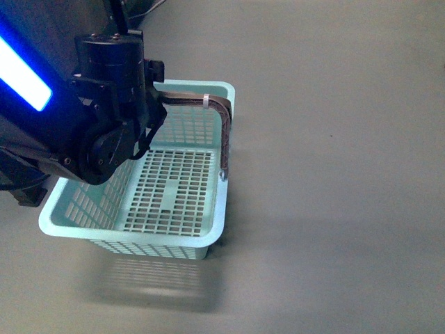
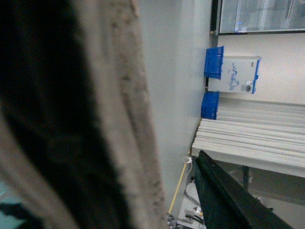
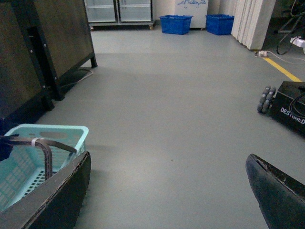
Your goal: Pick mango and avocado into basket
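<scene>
The light teal basket [image 1: 132,235] hangs above the grey floor and throws a shadow [image 1: 153,278] beneath it; its slotted floor holds nothing. My left gripper [image 1: 156,92] is shut on the basket's brown handle [image 1: 224,132], which is tied by a pale band [image 1: 206,101]. In the left wrist view that handle [image 2: 126,119] is a blurred beige strip close to the lens, beside one dark finger [image 2: 228,198]. My right gripper [image 3: 167,191] stands open over bare floor, with the basket [image 3: 57,130] off to its side. The mango and the avocado are out of view.
Dark cabinets [image 3: 62,38] stand behind the basket. Blue crates [image 3: 176,24] sit by the far wall, next to white curtains [image 3: 252,21]. A black wheeled box [image 3: 290,107] and a yellow floor line [image 3: 283,70] lie on the other side.
</scene>
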Motion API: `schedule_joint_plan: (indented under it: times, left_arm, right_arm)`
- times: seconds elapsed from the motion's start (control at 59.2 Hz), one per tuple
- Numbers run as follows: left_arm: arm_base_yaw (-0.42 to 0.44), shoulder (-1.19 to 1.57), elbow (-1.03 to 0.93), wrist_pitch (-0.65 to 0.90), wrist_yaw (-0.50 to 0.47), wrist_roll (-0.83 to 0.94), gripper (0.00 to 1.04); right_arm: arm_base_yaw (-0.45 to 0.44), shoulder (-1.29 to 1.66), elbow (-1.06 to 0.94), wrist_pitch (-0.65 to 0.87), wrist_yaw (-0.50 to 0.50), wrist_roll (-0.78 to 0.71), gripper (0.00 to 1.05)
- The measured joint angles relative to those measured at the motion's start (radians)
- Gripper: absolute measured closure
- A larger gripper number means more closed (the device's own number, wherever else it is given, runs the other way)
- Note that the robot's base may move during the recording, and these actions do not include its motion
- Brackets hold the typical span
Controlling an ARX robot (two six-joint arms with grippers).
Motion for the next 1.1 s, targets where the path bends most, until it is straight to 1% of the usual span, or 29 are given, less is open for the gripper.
schedule_joint_plan:
  times: [0.084,0.135,0.169,0.321,0.642,0.743,0.811,0.862,1.098]
  left_arm:
    - [-0.005,-0.034,-0.048,-0.002,-0.014,0.030,0.90]
    - [-0.009,-0.063,-0.076,-0.003,-0.021,0.031,0.96]
    - [-0.014,-0.090,-0.099,-0.002,-0.020,0.035,0.98]
    - [-0.044,-0.256,-0.221,-0.002,-0.034,0.144,0.99]
    - [-0.124,-0.712,-0.533,-0.001,-0.077,0.247,0.99]
    - [-0.156,-0.906,-0.643,-0.031,-0.119,0.274,0.99]
    - [-0.186,-1.058,-0.711,-0.084,-0.151,0.304,0.99]
    - [-0.203,-1.157,-0.745,-0.108,-0.157,0.333,0.99]
    - [-0.209,-1.190,-0.748,-0.113,-0.156,0.344,0.99]
  right_arm:
    - [0.000,0.000,0.000,0.000,0.000,0.000,0.09]
    - [0.000,0.000,0.000,0.000,0.000,0.000,0.09]
    - [0.000,0.000,0.000,0.000,0.000,0.000,0.09]
    - [0.000,0.000,0.000,0.000,0.000,0.000,0.09]
    - [0.000,0.000,0.000,0.000,0.000,0.000,0.09]
    - [0.000,0.000,0.000,0.000,0.000,0.000,0.09]
    - [0.000,0.000,0.000,0.000,0.000,0.000,0.09]
    - [0.000,0.000,0.000,0.000,0.001,0.000,0.09]
    - [0.000,0.000,0.000,0.000,0.000,0.000,0.09]
